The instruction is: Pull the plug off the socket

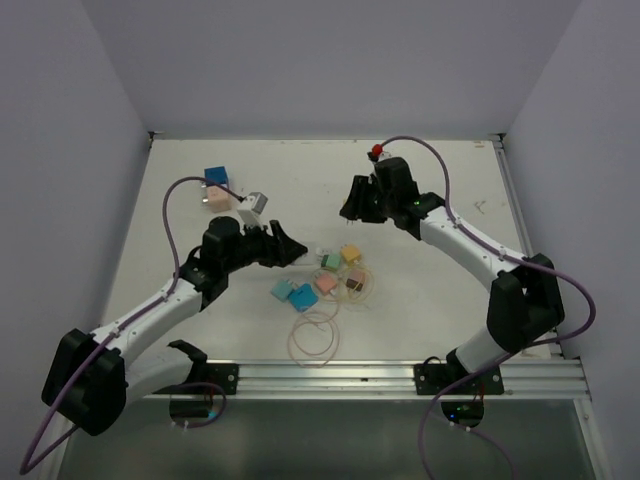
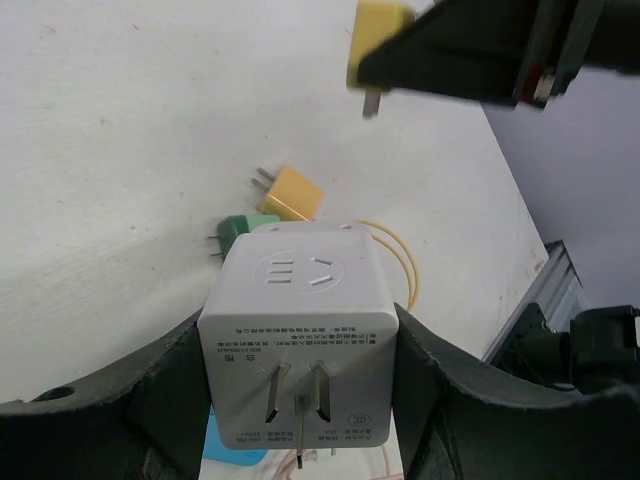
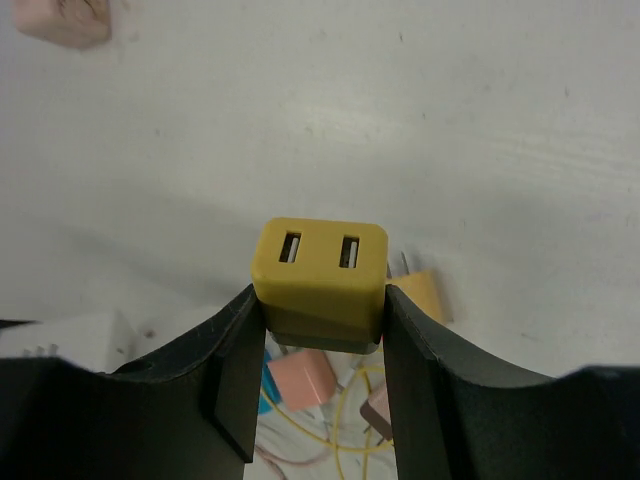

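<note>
Yel. plug (image 2: pixel 372 45) blurry, cropped at top

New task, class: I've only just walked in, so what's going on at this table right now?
The left claw is shut on a white socket cube, held with its prongs towards the wrist camera. The right claw grips a yellow plug with two USB ports. It is held in the air, apart from the socket, so the plug is already out. Other coloured plugs and looped cables lie on the table between the arms.
</note>
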`<state>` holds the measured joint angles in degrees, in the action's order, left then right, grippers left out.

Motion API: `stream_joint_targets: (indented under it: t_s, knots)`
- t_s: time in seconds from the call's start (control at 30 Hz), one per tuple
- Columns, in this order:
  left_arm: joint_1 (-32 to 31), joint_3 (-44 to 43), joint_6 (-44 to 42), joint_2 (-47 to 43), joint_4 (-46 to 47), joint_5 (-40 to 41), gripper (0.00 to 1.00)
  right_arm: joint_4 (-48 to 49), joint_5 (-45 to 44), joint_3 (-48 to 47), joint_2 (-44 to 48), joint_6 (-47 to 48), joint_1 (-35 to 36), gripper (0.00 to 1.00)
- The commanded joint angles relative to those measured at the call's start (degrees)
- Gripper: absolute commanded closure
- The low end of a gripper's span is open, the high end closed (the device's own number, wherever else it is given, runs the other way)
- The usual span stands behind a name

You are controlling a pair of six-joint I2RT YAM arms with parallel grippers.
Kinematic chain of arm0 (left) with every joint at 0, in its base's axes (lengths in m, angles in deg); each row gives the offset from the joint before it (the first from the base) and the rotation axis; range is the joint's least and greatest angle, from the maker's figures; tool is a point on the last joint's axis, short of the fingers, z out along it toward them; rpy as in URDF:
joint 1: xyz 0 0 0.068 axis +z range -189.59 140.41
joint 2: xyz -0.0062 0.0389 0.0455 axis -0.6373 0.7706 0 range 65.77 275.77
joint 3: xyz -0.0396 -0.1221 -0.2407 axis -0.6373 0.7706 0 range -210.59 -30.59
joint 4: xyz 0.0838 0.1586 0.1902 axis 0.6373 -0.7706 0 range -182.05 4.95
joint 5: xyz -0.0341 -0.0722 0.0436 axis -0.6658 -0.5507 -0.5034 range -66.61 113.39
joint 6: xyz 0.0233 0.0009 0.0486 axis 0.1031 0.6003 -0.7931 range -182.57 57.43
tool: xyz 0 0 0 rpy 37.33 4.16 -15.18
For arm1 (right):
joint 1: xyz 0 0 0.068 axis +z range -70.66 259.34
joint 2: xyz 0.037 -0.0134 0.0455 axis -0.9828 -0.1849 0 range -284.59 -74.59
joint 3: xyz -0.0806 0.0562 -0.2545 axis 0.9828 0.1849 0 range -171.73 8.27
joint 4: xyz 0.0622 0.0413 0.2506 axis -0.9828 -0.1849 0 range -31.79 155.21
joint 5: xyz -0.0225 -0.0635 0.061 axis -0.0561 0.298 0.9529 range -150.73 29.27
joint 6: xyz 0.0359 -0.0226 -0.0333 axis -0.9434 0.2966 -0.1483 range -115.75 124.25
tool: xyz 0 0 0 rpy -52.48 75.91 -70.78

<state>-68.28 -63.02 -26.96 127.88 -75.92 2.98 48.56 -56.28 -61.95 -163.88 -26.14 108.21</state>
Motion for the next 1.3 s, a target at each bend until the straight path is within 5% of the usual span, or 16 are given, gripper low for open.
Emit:
stream_joint_targets:
  t_s: [0.0, 0.5, 0.6, 0.93, 1.27]
  knots:
    - [2.93, -1.94, 1.04, -2.16, 5.82, -1.22, 1.0, -3.39, 3.2, 4.36, -0.09, 1.13, 0.32, 0.98]
    - [7.42, -1.42, 1.91, -3.48, 5.11, -2.1, 1.0, -12.89, -5.42, 6.67, -6.67, 5.17, -1.09, 0.94]
    - [7.68, -0.98, 2.53, -3.4, 5.9, -2.54, 1.0, -13.06, -4.63, 6.41, -8.52, 5.17, -1.18, 0.88]
    - [7.86, -1.24, 3.23, -2.43, 6.61, -3.41, 1.0, -11.92, -2.52, 5.79, -5.45, 7.71, -1.0, 0.39]
    - [7.95, -2.03, 5.25, -1.46, 8.1, -3.5, 1.0, -12.01, 0.03, 4.65, 2.19, 7.45, -0.91, 0.27]
